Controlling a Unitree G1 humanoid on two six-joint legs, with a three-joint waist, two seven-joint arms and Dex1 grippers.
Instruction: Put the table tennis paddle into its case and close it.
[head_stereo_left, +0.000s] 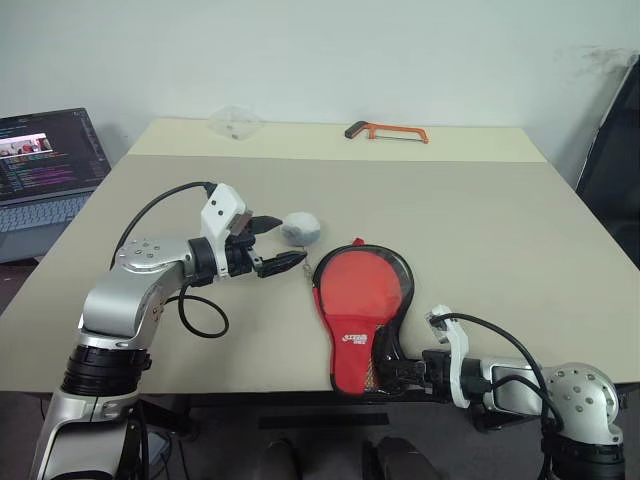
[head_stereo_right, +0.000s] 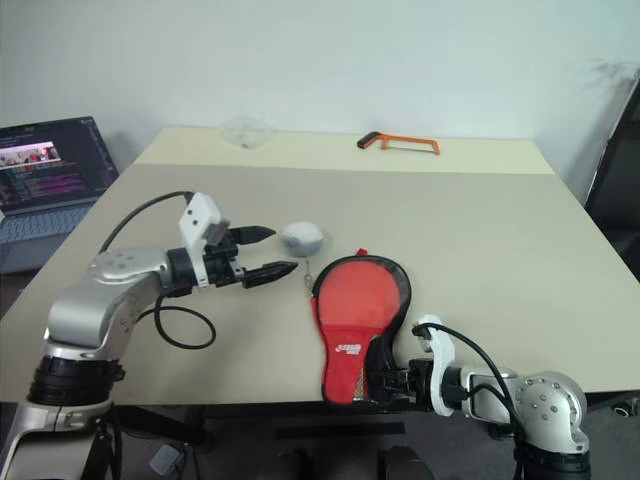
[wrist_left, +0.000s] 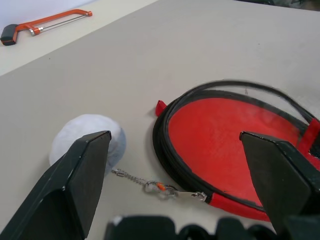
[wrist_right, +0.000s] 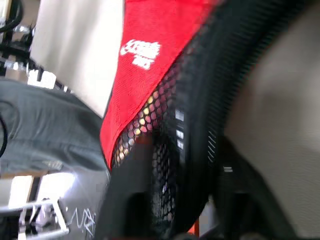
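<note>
The red-and-black paddle-shaped zip case (head_stereo_left: 355, 325) lies on the beige desk (head_stereo_left: 480, 230), the right gripper (head_stereo_left: 385, 372) at its handle end, grip unclear. Left gripper (head_stereo_left: 275, 243) fingers spread open beside a grey round ball (head_stereo_left: 300, 228); an orange hacksaw (head_stereo_left: 387, 131) lies far behind.

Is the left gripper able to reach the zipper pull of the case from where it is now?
Probably yes. The left gripper hangs open just beside the case, and the zipper pull lies on bare table between them; only the small grey ball sits nearby.
</note>
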